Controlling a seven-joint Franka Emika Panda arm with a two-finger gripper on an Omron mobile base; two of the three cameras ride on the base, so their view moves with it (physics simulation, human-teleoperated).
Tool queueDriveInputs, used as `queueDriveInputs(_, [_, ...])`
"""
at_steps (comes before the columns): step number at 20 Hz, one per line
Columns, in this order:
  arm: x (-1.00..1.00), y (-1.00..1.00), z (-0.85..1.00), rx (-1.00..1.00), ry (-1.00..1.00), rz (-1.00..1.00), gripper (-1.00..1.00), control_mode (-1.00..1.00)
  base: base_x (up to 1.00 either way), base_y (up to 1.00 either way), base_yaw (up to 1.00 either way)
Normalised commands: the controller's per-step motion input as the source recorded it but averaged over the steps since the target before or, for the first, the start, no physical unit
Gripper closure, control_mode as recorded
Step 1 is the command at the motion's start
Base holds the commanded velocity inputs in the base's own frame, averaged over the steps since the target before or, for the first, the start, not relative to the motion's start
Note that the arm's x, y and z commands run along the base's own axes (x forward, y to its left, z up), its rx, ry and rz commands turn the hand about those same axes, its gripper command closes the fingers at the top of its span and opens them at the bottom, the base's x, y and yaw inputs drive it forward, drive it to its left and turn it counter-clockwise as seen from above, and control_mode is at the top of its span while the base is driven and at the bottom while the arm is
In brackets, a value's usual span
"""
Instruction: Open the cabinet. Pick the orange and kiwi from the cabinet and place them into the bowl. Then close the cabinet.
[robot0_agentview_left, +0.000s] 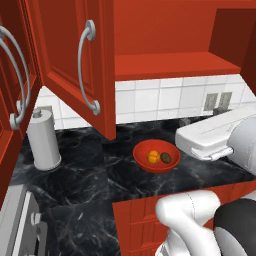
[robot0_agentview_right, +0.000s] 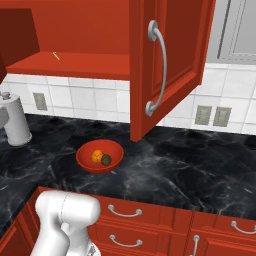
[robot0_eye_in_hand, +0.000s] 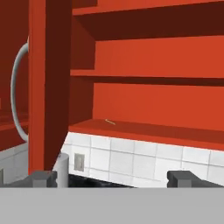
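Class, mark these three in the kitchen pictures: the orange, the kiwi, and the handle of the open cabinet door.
orange (robot0_agentview_left: 153, 157), left base view, on its rounded top inside the bowl.
kiwi (robot0_agentview_left: 165, 158), left base view, middle of its dark skin.
cabinet door handle (robot0_agentview_right: 162, 70), right base view, midway along the silver bar.

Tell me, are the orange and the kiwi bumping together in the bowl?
Touching. In both base views the orange and kiwi sit pressed side by side, no gap, inside the bowl.
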Motion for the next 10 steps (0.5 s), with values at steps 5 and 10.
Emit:
queueDriveInputs(5, [-0.02, 0.43, 0.00, 0.00, -0.10, 0.05, -1.00, -1.00, 0.00, 0.00, 0.00])
queueDriveInputs(10, [0.00, 0.64, 0.00, 0.00, -0.09, 0.00, -1.00, -1.00, 0.00, 0.00, 0.00])
